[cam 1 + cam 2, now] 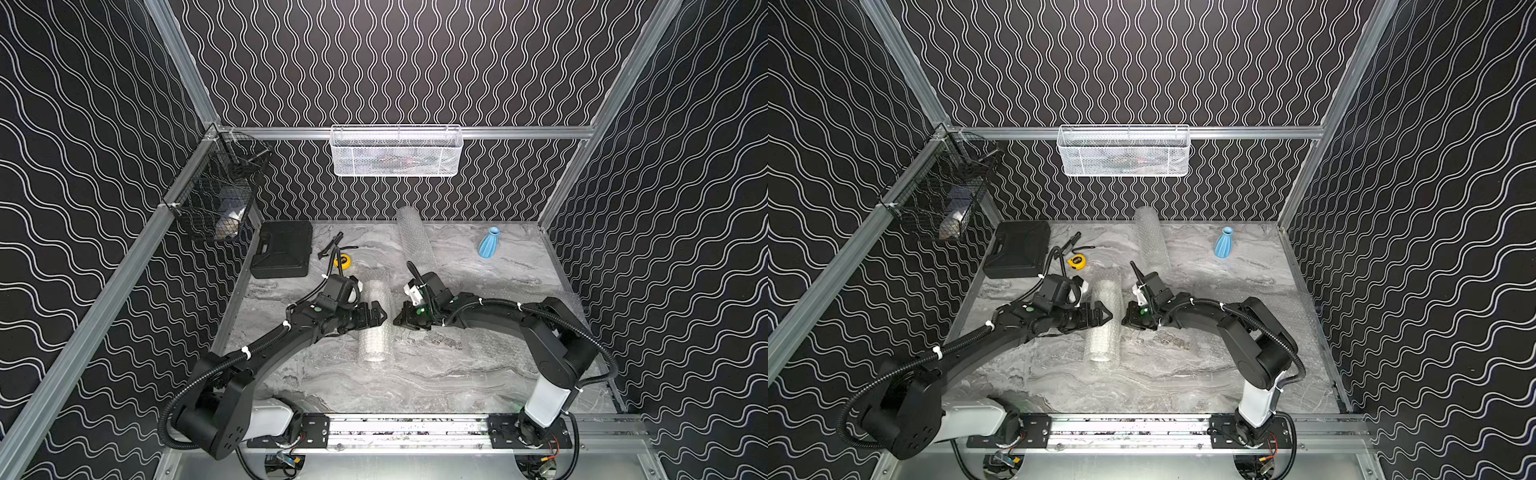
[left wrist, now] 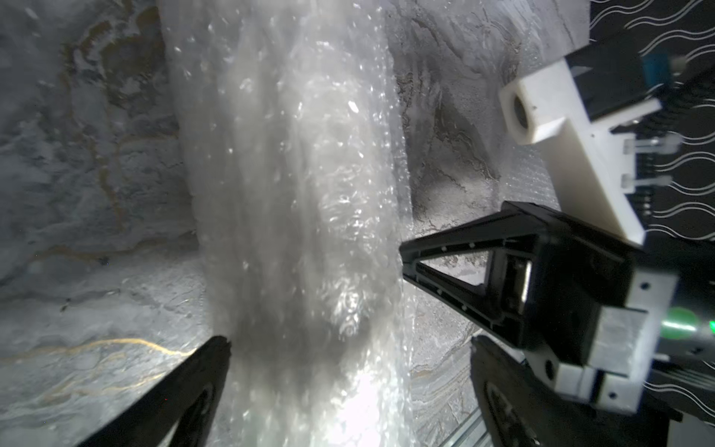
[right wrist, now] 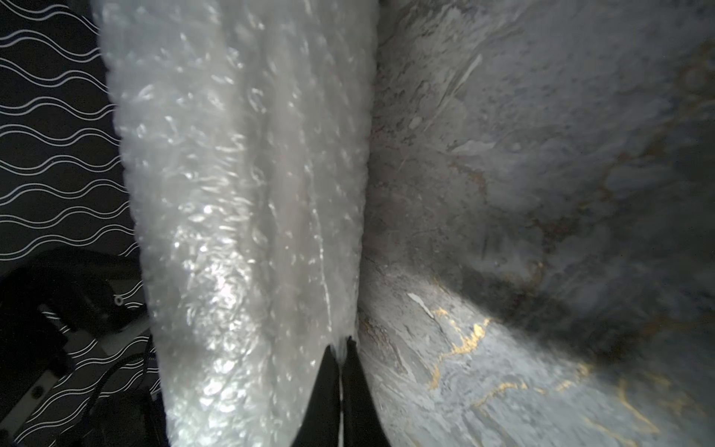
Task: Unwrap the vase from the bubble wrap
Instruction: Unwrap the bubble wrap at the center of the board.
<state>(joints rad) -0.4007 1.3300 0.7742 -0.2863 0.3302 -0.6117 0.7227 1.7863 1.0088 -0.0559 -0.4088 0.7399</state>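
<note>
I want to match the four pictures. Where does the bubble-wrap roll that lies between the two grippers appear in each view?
In a top view: bubble-wrap roll at centre, lengthwise on the table, between the arms.
In a top view: the same, slightly left of centre.
Left wrist: a broad pale band through the middle.
Right wrist: a wide pale band beside the dark wall.
Shared landmark: right gripper, shut on the roll's edge, visible in all four.

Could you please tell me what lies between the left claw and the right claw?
The rolled bubble wrap: the left wrist view shows the open left claw straddling it and the right claw pinching its edge.
</note>
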